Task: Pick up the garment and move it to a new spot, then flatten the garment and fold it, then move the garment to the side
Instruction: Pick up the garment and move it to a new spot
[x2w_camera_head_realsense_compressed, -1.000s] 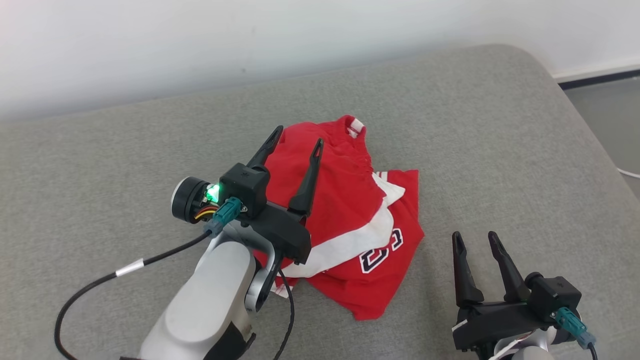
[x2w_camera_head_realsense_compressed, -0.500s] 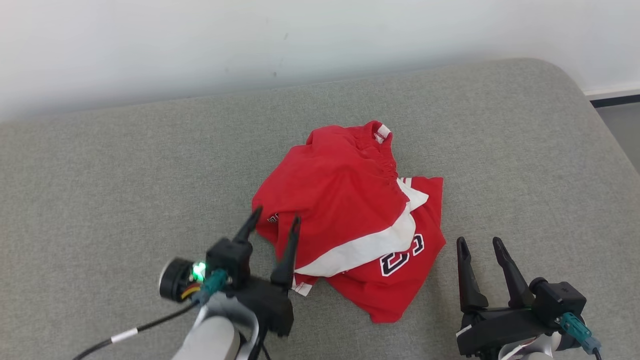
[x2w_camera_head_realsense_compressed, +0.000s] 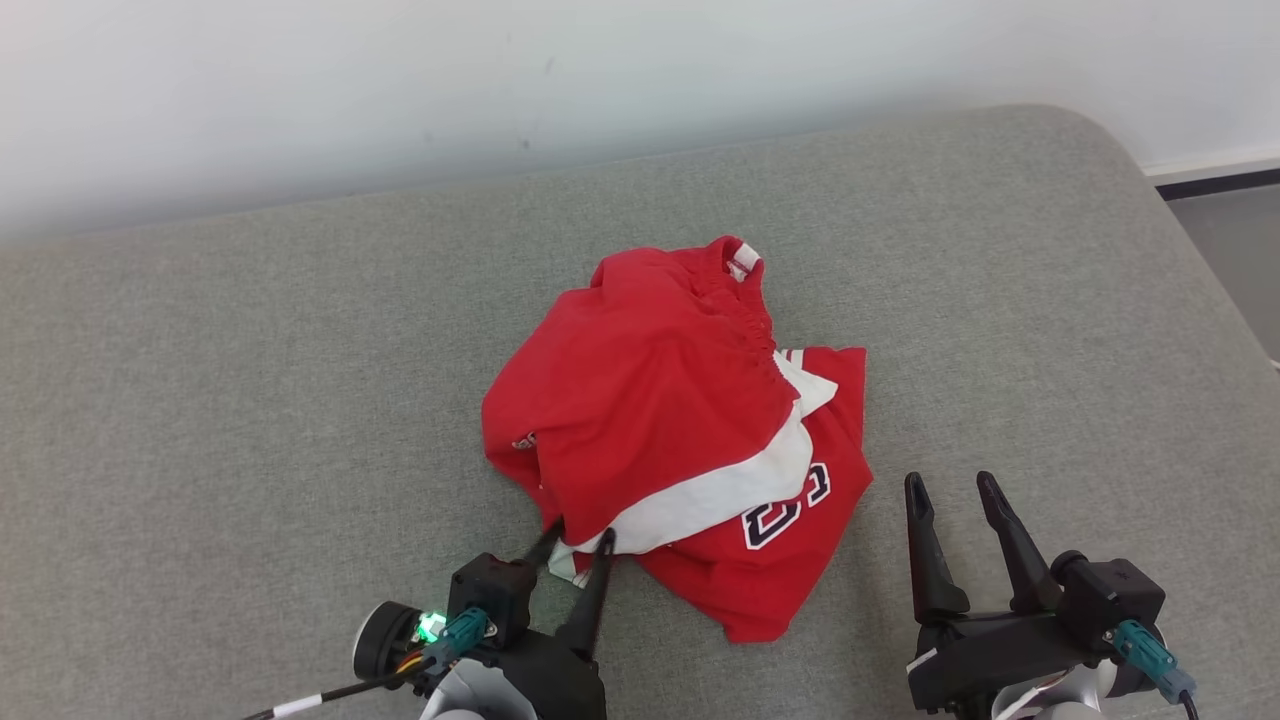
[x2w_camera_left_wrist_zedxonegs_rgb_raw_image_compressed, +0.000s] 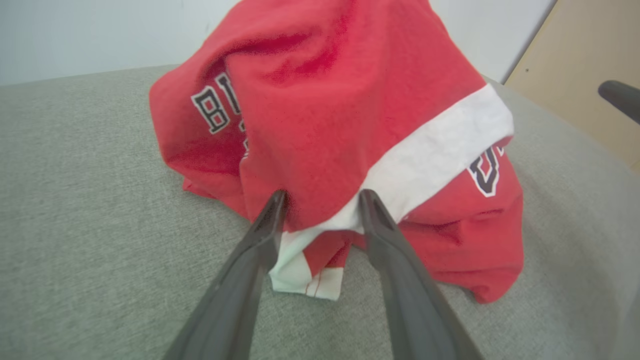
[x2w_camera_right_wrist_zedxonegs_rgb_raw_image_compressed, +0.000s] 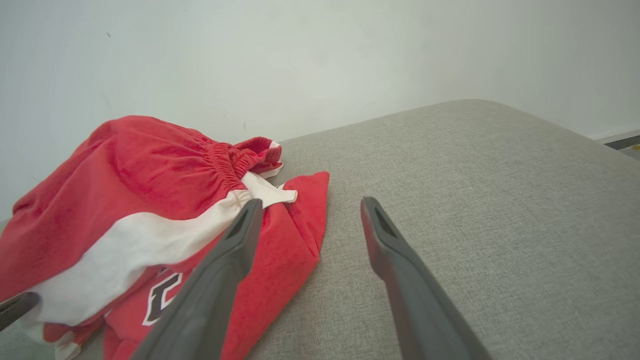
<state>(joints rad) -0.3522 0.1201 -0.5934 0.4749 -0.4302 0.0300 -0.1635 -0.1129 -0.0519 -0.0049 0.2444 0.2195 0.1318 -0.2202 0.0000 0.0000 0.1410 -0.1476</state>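
Head view: the left gripper (x2w_camera_head_realsense_compressed: 580, 533) sits by the near edge of the grey cushion (x2w_camera_head_realsense_compressed: 250, 350), a little left of the cushion's middle. Its two dark fingers are apart, with their tips at the near hem of the red garment (x2w_camera_head_realsense_compressed: 660, 400). The left wrist view makes this plainer. A fold of red cloth and the end of the white band (x2w_camera_left_wrist_zedxonegs_rgb_raw_image_compressed: 435, 150) lie between the fingers, which straddle the cloth without being clamped on it. A white corner of hem lies flat on the cushion just beneath them.

The garment is a rumpled, humped heap at about the middle of the cushion. Its elastic waist is toward the cushion's far edge, and a part with dark lettering spreads to the right.

Further right, the right gripper (x2w_camera_head_realsense_compressed: 948, 480) hovers over bare cushion near the near edge. Its fingers are wide apart with nothing between them, close to the garment's right side but not touching it.

This looks like the very first step: taking hold of the garment so it can be lifted. The next move calls for the left fingers to close firmly on that fold, pushed in far enough to catch more than the thin outer layer. A straight lift should follow, high enough that the heap hangs clear of the cushion before it is carried elsewhere. A shallow pinch on the hem alone would likely slip.
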